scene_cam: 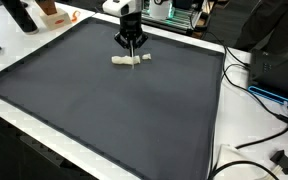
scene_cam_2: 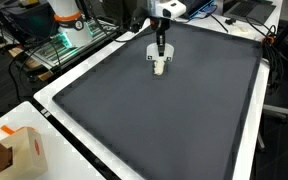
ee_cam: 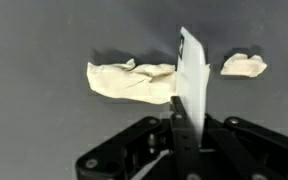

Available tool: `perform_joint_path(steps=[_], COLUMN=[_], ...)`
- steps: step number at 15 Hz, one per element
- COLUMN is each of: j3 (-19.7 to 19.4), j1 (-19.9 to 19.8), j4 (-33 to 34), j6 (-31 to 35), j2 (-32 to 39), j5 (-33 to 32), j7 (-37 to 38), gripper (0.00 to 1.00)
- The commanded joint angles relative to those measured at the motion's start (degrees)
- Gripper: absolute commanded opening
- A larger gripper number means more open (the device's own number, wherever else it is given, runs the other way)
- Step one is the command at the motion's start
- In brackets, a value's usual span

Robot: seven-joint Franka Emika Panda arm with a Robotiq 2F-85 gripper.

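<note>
Comes straight down onto the far part of the dark mat (scene_cam: 114,110), wrist vertical, so as to meet a flat-lying thing from the top rather than from the side. Holds the fingers (ee_cam: 187,130) pressed together, without visible gap in the wrist view, around a pale upright sliver (ee_cam: 192,70) that pokes out past the tips. Probably a flat, stiff white scraper, seen edge-on; impossible to say for certain from so narrow a sight. Leaves the white crumpled strip slack on the mat, with the long wrinkled part to one side of the blade and a small loose end (ee_cam: 242,66) to the other. Looks separate from the long part there, with bare mat between them.

Matches in both exterior views: fingers (scene_cam: 131,46) (scene_cam_2: 160,50) closed on the scraper, which reaches down to the strip (scene_cam: 122,60) (scene_cam_2: 161,68) from above, with nothing lifted clear of the mat (scene_cam_2: 154,120). Grips the scraper, seemingly to cut the strip with it.

Lies well in from the mat's border, near the arm's base and far from the near edge. Confines everything else to the white counter (scene_cam: 222,110) around the mat: cables (scene_cam: 259,95) along one side, a cardboard box (scene_cam_2: 24,150) at a near corner, all well apart from the strip.
</note>
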Motion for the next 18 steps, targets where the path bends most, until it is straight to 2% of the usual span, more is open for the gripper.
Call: perform_joint_path(steps=[1,10,18], j3=[2.1,1.7,1.9], j1=[-2.0,-3.8,-5.1], j4=[-0.2,-4.8,-9.2], j6=[4.1,3.6,4.5], j2=[1.9,-0.3,-2.2], j5=[1.4,1.1,1.7], j7=[-2.3,-0.3,-3.4], gripper=[0.01,0.01,0.01])
